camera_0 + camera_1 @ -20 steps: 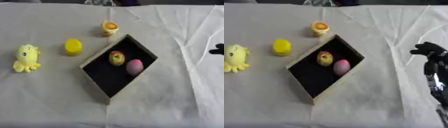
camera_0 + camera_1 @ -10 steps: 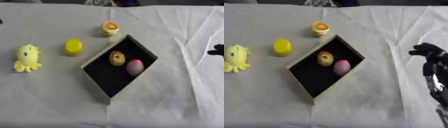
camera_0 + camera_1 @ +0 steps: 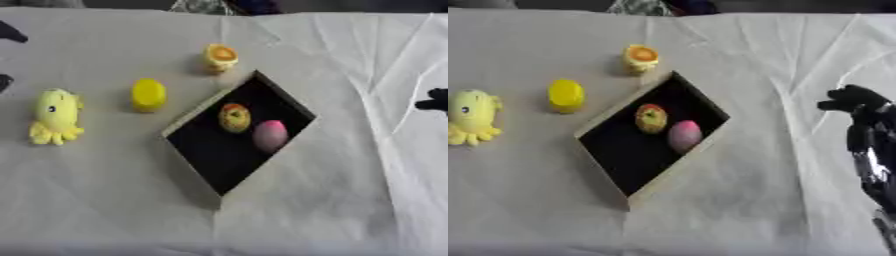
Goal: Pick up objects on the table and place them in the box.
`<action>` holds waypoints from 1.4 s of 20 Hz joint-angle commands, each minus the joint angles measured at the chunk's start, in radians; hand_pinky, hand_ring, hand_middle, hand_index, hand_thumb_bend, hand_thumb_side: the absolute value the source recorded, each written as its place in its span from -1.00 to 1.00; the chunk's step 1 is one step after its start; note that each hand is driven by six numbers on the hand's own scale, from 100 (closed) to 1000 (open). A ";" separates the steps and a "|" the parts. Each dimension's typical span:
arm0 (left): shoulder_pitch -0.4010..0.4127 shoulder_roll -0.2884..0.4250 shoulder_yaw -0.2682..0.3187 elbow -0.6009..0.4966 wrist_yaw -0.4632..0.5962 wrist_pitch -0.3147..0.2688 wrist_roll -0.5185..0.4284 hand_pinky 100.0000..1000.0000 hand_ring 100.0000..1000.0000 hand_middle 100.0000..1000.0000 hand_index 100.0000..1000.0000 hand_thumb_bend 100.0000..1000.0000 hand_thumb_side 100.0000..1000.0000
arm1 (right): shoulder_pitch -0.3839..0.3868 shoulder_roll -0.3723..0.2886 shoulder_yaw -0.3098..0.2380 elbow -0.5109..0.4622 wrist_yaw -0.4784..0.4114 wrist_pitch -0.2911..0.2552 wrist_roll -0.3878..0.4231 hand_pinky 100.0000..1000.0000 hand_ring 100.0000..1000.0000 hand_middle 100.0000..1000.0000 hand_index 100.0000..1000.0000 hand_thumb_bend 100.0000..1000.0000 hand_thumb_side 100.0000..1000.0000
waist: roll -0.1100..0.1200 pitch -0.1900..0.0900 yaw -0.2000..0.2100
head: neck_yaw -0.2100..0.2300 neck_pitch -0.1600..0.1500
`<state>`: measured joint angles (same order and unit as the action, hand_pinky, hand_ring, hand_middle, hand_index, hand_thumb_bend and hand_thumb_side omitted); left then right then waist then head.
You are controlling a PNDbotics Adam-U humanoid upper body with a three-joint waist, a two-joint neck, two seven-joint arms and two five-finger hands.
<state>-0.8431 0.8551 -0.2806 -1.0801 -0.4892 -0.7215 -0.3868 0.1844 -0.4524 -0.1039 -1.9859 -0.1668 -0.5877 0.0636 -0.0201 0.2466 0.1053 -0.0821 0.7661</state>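
Observation:
The box, black inside with a pale wooden rim, lies turned like a diamond at the middle of the table. In it are a yellow and red round toy and a pink egg. On the cloth to its left lie a yellow octopus plush and a yellow cylinder. A small yellow and orange toy stands beyond the box's far corner. My right hand is raised at the right, apart from the box, open and holding nothing. Dark parts of my left hand show at the left edge, above the octopus.
A creased white cloth covers the whole table. Dark shapes sit beyond the far edge. My right forearm runs down along the right side.
Dark parts of my left hand have come in at the left edge. The right hand and all the objects have stayed where they were.

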 commanded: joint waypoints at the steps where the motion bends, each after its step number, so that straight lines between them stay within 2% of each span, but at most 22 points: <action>1: -0.034 0.005 -0.001 0.031 -0.018 -0.118 -0.130 0.61 0.71 0.62 0.80 -0.72 -0.60 | -0.005 -0.022 -0.004 -0.014 -0.007 0.003 0.004 1.00 0.43 0.46 0.71 -1.00 0.10 | 0.016 -0.031 0.000 | 0.004 0.004; 5: -0.045 -0.018 -0.005 0.070 -0.026 -0.109 -0.157 0.64 0.73 0.63 0.76 -0.72 -0.42 | -0.009 -0.017 -0.003 -0.014 -0.008 0.014 0.007 1.00 0.42 0.46 0.71 -1.00 0.10 | 0.017 -0.030 -0.001 | 0.006 0.004; 9: -0.052 -0.035 -0.014 0.094 -0.033 -0.110 -0.198 0.67 0.74 0.58 0.74 -0.46 0.00 | -0.011 -0.013 -0.003 -0.014 -0.011 0.023 0.010 1.00 0.42 0.46 0.71 -1.00 0.10 | 0.017 -0.029 -0.003 | 0.007 0.004; 12: -0.052 -0.042 -0.013 0.102 -0.057 -0.118 -0.213 0.69 0.76 0.55 0.73 -0.28 0.15 | -0.012 -0.011 -0.003 -0.014 -0.012 0.028 0.011 1.00 0.42 0.46 0.72 -1.00 0.11 | 0.017 -0.029 -0.005 | 0.006 0.004; 14: -0.051 -0.045 -0.012 0.107 -0.075 -0.122 -0.218 0.70 0.77 0.56 0.75 -0.25 0.24 | -0.013 -0.008 -0.002 -0.014 -0.012 0.034 0.014 1.00 0.42 0.46 0.72 -1.00 0.11 | 0.018 -0.028 -0.007 | 0.005 0.004; 20: -0.057 -0.064 -0.005 0.139 -0.086 -0.118 -0.228 0.70 0.77 0.56 0.78 -0.26 0.27 | -0.017 0.001 -0.001 -0.014 -0.012 0.054 0.016 1.00 0.41 0.46 0.72 -1.00 0.12 | 0.020 -0.026 -0.012 | 0.005 0.004; 24: -0.061 -0.087 -0.005 0.165 -0.113 -0.110 -0.232 0.70 0.76 0.55 0.78 -0.23 0.21 | -0.019 0.002 -0.001 -0.014 -0.012 0.059 0.016 1.00 0.41 0.45 0.71 -1.00 0.12 | 0.021 -0.025 -0.015 | 0.006 0.004; 27: -0.057 -0.097 -0.008 0.182 -0.148 -0.111 -0.232 0.72 0.78 0.56 0.79 -0.13 0.03 | -0.020 0.000 -0.002 -0.014 -0.016 0.053 0.016 1.00 0.41 0.45 0.71 -1.00 0.11 | 0.020 -0.025 -0.018 | 0.004 0.004; 28: -0.055 -0.099 -0.008 0.186 -0.162 -0.110 -0.230 0.72 0.79 0.57 0.80 -0.10 0.04 | -0.019 0.000 -0.003 -0.014 -0.016 0.052 0.016 1.00 0.41 0.45 0.71 -1.00 0.12 | 0.020 -0.024 -0.018 | 0.004 0.004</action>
<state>-0.8814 0.7365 -0.2985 -0.8931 -0.6368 -0.6618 -0.4465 0.1677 -0.4360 -0.1034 -1.9859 -0.1767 -0.5314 0.0807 -0.0150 0.2466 0.0873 -0.0771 0.7661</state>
